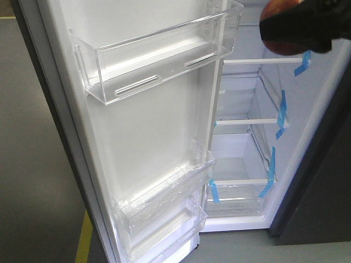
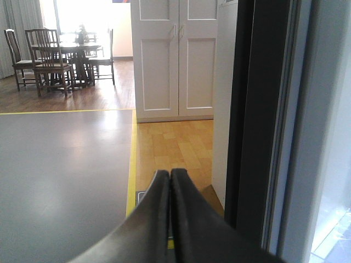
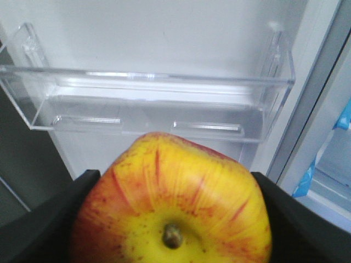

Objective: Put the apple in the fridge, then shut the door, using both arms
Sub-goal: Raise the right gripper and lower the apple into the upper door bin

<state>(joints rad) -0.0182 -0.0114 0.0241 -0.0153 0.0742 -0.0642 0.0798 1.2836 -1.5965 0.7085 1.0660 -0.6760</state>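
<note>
Tall dark grey fridge [image 1: 315, 186], white interior, glass shelves, blue tape strips: stands open. Door [image 1: 148, 131], white lining, swung wide. Clear plastic upper door bin [image 3: 148, 104]: holds nothing. Right black pronged gripper [image 1: 304, 24]: clamped on the apple, level with that bin, just before it. Left black gripper [image 2: 170, 211]: prongs pressed together, holding nothing, beside the door's edge. Small red-and-yellow round apple [image 3: 170, 192]: between the right prongs, stem dip facing the wrist camera.

Apple [image 3: 170, 186]: one. Door bins [image 1: 153, 60]: three. Fridge shelves [image 1: 263, 61]: three.
</note>
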